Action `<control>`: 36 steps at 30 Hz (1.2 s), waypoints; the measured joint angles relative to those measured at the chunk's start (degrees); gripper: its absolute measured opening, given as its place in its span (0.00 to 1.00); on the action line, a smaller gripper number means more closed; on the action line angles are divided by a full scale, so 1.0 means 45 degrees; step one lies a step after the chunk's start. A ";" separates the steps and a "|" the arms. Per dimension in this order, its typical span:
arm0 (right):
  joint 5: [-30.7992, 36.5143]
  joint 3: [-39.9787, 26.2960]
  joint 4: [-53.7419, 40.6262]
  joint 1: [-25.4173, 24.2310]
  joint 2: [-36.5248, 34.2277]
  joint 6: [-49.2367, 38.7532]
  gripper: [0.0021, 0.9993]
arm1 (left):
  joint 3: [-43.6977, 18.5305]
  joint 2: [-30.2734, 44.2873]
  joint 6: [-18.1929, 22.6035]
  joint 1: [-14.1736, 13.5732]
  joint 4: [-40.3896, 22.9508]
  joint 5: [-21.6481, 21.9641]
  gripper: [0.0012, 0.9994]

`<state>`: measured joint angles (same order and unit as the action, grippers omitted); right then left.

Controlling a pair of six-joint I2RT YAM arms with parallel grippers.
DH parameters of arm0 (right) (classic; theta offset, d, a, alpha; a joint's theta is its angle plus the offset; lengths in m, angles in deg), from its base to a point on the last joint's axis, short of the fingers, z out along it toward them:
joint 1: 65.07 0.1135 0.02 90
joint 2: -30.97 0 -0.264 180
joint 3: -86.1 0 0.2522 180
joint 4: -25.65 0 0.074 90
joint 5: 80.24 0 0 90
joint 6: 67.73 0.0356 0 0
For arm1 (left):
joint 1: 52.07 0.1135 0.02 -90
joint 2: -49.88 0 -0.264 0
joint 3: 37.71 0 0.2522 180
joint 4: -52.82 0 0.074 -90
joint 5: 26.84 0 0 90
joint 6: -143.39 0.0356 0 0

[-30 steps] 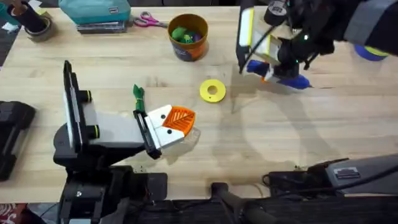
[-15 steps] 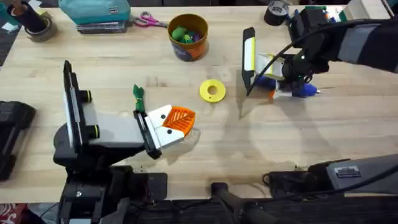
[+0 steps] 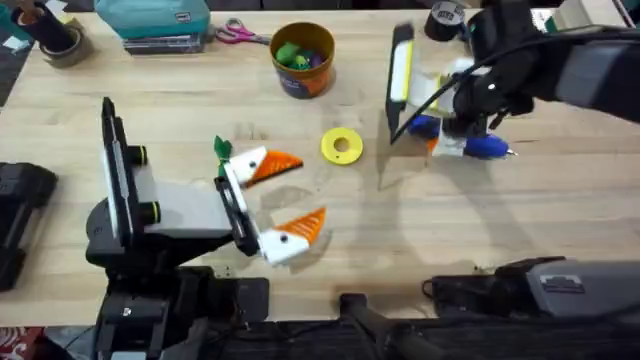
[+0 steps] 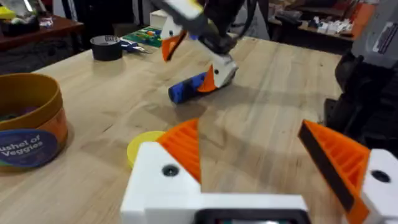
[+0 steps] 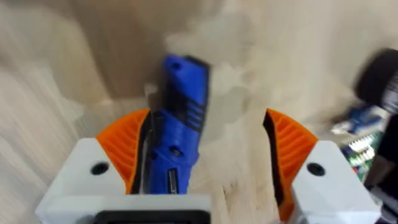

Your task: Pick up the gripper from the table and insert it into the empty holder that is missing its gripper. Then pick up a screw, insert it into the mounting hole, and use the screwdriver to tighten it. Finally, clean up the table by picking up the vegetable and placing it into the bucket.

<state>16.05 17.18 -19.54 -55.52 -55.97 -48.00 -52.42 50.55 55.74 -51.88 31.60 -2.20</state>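
The blue screwdriver (image 3: 485,147) lies on the table at the far right, silver tip pointing right. My right gripper (image 3: 445,120) stands over its rear end. In the right wrist view the right gripper (image 5: 208,118) is open, and the screwdriver (image 5: 180,112) rests against one orange pad (image 5: 127,140). My left gripper (image 3: 310,190) is open at mid-table with nothing between its fingers (image 4: 186,149). A green vegetable (image 3: 222,150) lies just beyond the left gripper's far finger. The bucket (image 3: 302,58) stands at the back with vegetables inside. The gripper part is already screwed into its holder on my left gripper.
A flat yellow disc (image 3: 342,146) lies between the two grippers. Scissors (image 3: 236,33), a teal case (image 3: 152,18) and tape rolls (image 3: 444,18) line the back edge. Bare wood (image 3: 450,220) stretches in front of the right gripper.
My left gripper has gone from shut to open. The right gripper came down with the screwdriver, which now lies on the table between its open fingers.
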 joint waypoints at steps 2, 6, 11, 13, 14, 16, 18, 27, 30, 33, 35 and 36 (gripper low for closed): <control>-0.0231 -0.0036 0.0050 0.0079 0.0740 0.0776 1.00 | 0.0000 0.0000 -0.0040 0.0000 0.0000 -0.0001 0.97; -0.0796 -0.0220 0.0237 0.0092 0.2164 0.2565 1.00 | 0.0000 0.0000 -0.0039 0.0000 0.0003 0.0002 0.99; -0.1330 -0.0350 0.0901 0.0092 0.3716 0.5263 1.00 | 0.0039 0.0000 -0.0816 0.0000 0.0730 0.0734 0.99; -0.1422 -0.0359 0.1010 0.0092 0.4257 0.6117 1.00 | 0.0036 0.0000 -0.1275 0.0000 0.1052 0.1183 0.99; -0.1455 -0.0359 0.1017 0.0092 0.4594 0.6620 1.00 | 0.0015 0.0000 -0.1438 0.0000 0.1035 0.1385 0.99; -0.1506 -0.0364 0.1027 0.0092 0.5168 0.7456 1.00 | -0.0197 0.0009 -0.1653 0.0000 0.0606 0.1818 0.99; -0.1526 -0.0364 0.1027 0.0092 0.5782 0.8348 1.00 | -0.0772 0.0157 -0.1674 0.0000 -0.0206 0.2277 0.99; -0.1623 -0.0374 0.0865 0.0092 0.8125 1.1773 1.00 | -0.6229 0.3977 0.0271 0.0000 -0.6164 0.5239 0.99; -0.1661 -0.0374 0.0684 0.0092 0.8632 1.2395 1.00 | -0.8017 0.5596 0.0733 0.0000 -0.7815 0.6463 0.99; -0.1682 -0.0374 0.0532 0.0092 0.8992 1.2724 1.00 | -0.9807 0.7228 0.1016 0.0000 -0.9166 0.7610 0.99; -0.1703 -0.0374 0.0492 0.0092 0.9133 1.2879 1.00 | -1.0845 0.8142 0.1118 0.0000 -0.9980 0.8348 0.99; -0.1701 -0.0374 0.0492 0.0092 0.9165 1.2923 1.00 | -1.1334 0.8552 0.1156 0.0000 -1.0438 0.8715 0.99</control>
<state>8.39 15.50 -17.32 -55.11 -14.73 10.15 -103.42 89.03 60.94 -51.88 -15.37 37.01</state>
